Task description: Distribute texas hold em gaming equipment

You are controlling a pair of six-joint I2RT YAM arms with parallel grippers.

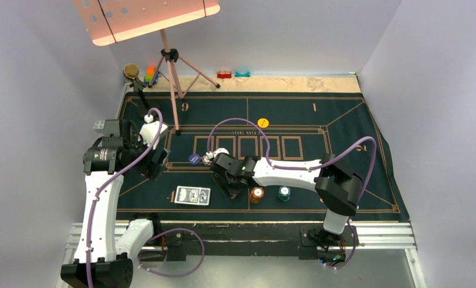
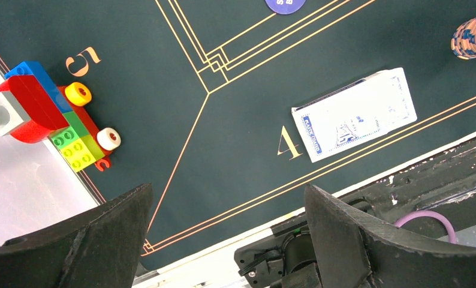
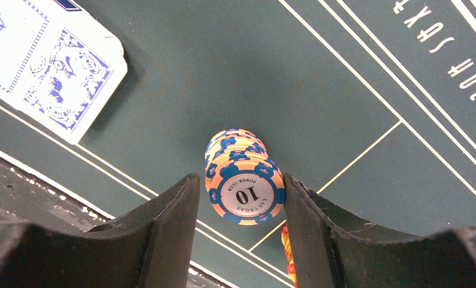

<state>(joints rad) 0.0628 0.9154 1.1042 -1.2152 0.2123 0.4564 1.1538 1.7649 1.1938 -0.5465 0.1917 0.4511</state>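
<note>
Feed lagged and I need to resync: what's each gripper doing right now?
Left gripper: open, empty.
Right gripper: open, straddling the chip stack, gap showing on one side.

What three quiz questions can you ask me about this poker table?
1. True or false: the left fingers are holding a toy block.
2. Pick one: what number is on top of the chip stack between the right fingers? A) 5 B) 10 C) 100
3. Fill the gap: the playing cards lie beside the printed number ___.

Key: 1 false, they are wide open and hold nothing. 2 B. 3 four.
</note>
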